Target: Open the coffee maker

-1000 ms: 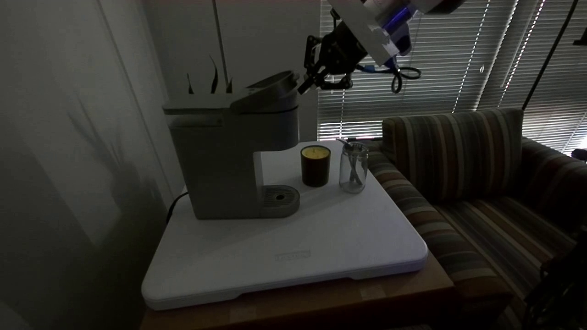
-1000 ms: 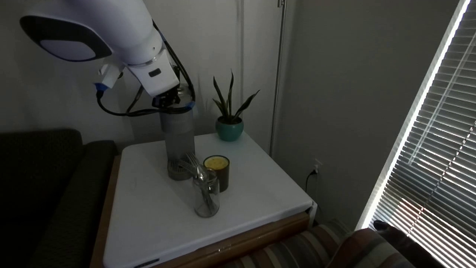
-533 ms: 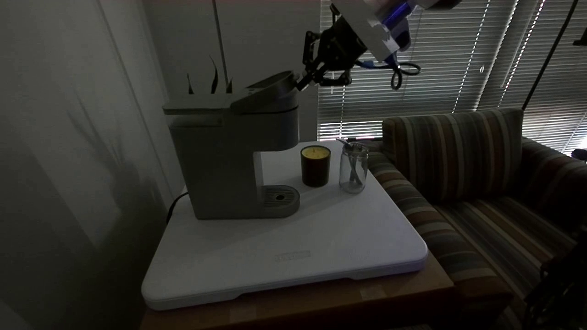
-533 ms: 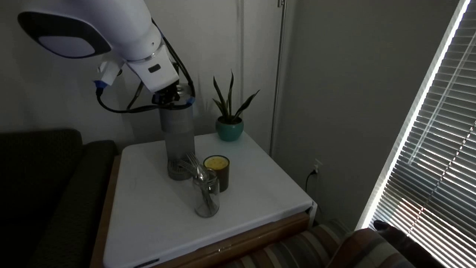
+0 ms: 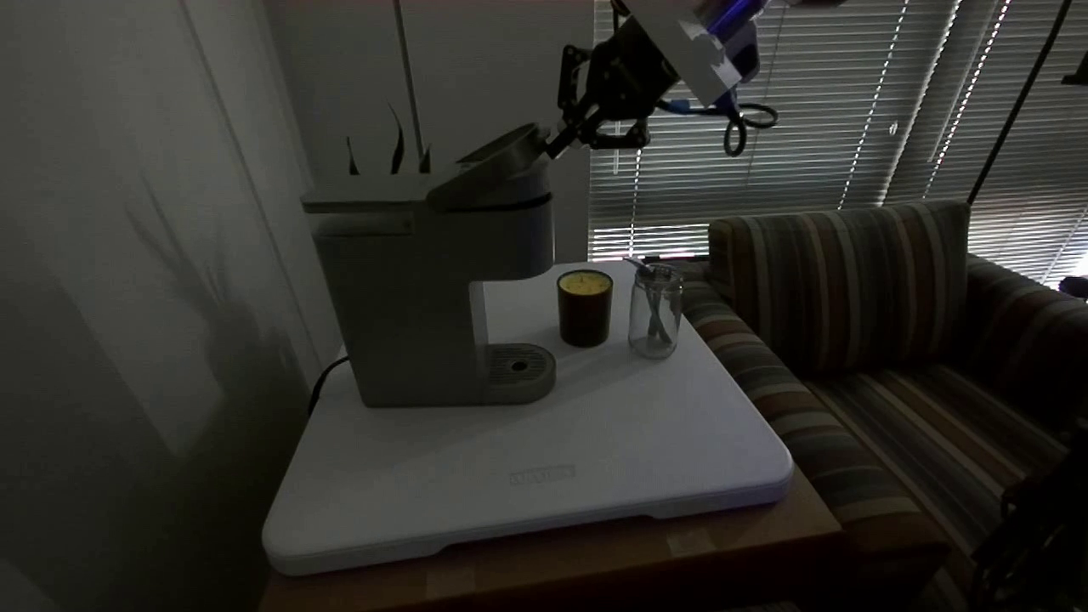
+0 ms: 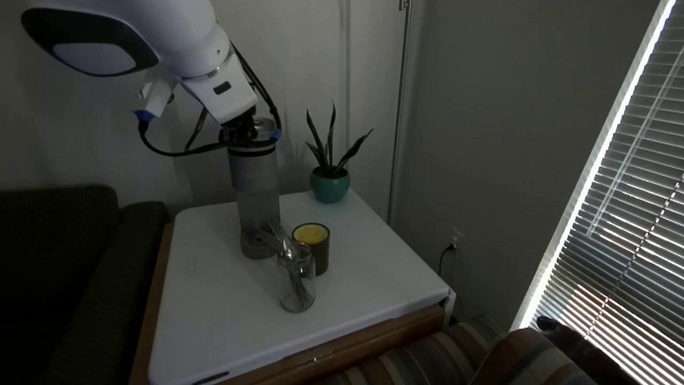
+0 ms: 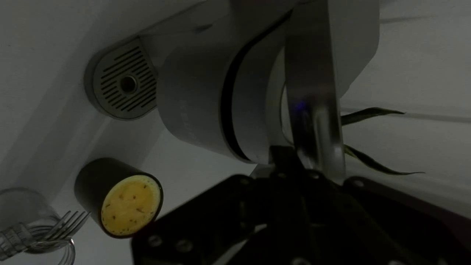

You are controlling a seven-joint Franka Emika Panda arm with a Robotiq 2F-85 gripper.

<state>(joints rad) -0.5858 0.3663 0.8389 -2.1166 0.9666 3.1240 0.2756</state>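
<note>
Arm [image 6: 187, 37]: white, rounded shell; above and behind the gripper in both exterior views.
Wrist [image 6: 230, 107]: white, block-shaped, tilted; between arm and gripper.
Gripper [image 5: 554, 150]: black, slanting downward from the wrist; jaws together.
Linkages [image 5: 568, 76]: black, bowed outward on both sides, behind the fingertips.
Fingers [image 7: 283, 156]: tips meeting in one narrow point, foremost on the hand.
Cable [image 6: 181, 154]: black, looped below the wrist, passing in front of the gripper in an exterior view.

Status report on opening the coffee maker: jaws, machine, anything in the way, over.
Jaws shut, at front edge of lid. Coffee maker partly open, lid tilted up. Candle and glass jar stand lower than lid, likely no hindrance.
</note>
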